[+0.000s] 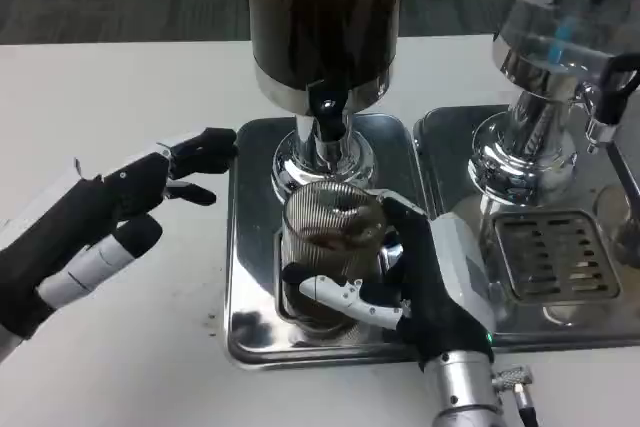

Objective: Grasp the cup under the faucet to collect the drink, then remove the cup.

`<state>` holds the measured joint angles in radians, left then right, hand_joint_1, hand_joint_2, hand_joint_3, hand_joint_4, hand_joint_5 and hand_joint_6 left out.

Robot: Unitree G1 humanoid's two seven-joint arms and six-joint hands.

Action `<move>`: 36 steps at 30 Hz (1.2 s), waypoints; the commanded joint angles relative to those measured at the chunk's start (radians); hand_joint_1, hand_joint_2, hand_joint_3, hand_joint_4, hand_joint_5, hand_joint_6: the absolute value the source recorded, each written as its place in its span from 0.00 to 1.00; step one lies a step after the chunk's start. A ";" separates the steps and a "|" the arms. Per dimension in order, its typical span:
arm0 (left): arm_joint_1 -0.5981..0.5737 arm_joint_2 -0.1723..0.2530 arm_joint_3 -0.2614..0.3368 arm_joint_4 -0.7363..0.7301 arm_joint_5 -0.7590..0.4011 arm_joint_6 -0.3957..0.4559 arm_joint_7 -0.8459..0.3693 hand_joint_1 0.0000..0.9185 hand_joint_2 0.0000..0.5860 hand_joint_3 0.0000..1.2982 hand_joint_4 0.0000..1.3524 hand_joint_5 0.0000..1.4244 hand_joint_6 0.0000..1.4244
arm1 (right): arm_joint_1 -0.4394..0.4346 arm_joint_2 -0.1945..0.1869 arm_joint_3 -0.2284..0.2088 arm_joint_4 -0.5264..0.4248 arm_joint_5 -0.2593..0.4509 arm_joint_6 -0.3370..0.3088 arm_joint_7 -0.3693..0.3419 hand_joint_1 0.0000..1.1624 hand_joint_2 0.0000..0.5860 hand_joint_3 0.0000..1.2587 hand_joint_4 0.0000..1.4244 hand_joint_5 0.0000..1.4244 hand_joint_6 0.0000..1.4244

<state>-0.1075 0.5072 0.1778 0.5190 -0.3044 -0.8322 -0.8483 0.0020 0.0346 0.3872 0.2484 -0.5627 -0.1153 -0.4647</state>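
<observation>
A ribbed clear glass cup (330, 237) stands on the steel drip tray (250, 247), right below the black faucet (327, 112) of a dark drink dispenser (325, 17). A little dark liquid shows inside the cup. My right hand (430, 277) wraps the cup from the right, its fingers curled across the cup's front and back. My left hand (110, 212) hovers over the white table to the left of the tray, fingers spread and holding nothing, its fingertips near the tray's left edge.
A second dispenser (560, 37) with a clear tank stands at the right on its own steel tray with a slotted grate (555, 257). Its chrome base (515, 162) is close to my right hand. White table (100, 97) extends to the left.
</observation>
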 commanded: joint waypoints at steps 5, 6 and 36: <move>-0.001 0.008 0.002 0.006 0.007 0.002 0.009 0.00 0.20 0.13 0.13 0.12 0.24 | 0.013 0.006 -0.008 0.021 0.000 -0.052 -0.056 0.61 0.21 0.42 0.43 0.54 0.80; -0.001 0.008 0.002 0.007 0.007 0.002 0.009 0.00 0.20 0.13 0.13 0.12 0.24 | 0.013 0.006 -0.009 0.022 -0.001 -0.055 -0.061 0.61 0.22 0.43 0.43 0.54 0.81; -0.004 -0.009 -0.005 0.016 0.006 -0.002 0.010 0.00 0.20 0.12 0.13 0.13 0.24 | 0.069 -0.019 -0.051 -0.062 -0.019 -0.131 -0.154 0.62 0.29 0.47 0.47 0.57 0.83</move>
<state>-0.1079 0.5038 0.1765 0.5275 -0.3042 -0.8324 -0.8482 0.0682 0.0186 0.3480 0.2278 -0.5796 -0.2040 -0.5937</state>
